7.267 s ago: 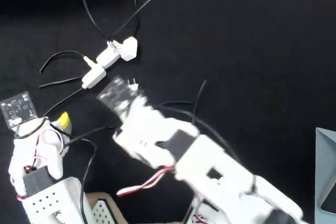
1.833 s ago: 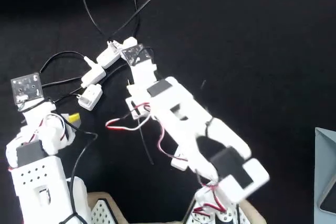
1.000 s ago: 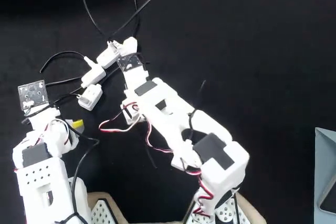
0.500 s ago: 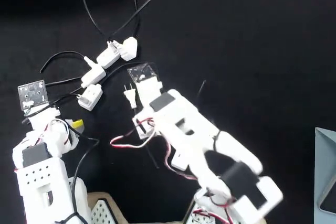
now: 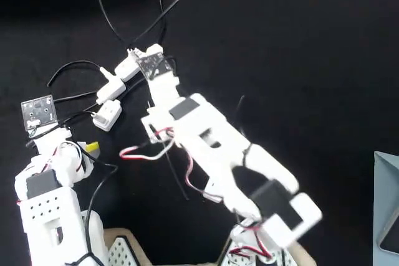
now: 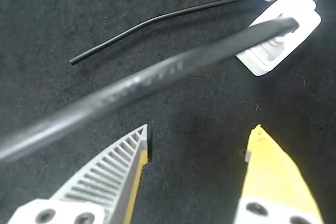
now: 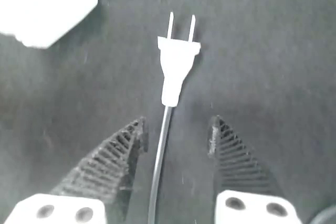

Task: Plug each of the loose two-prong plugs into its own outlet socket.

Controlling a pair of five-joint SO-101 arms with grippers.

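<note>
My right hand (image 7: 177,124) is spread wide astride the cable (image 7: 160,150) of the two-prong plug (image 7: 177,64), flat on the bench (image 7: 273,51) left of centre, near a white socket (image 7: 50,3). Looks light, rigid, slick; I'd pinch the body, not the prongs (image 7: 170,24). Left hand (image 6: 200,128) spread, empty.

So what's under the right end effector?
A white two-prong plug lies on the black cloth just past the open fingers, prongs pointing away. Its cord runs back between them; the rest is covered.
</note>
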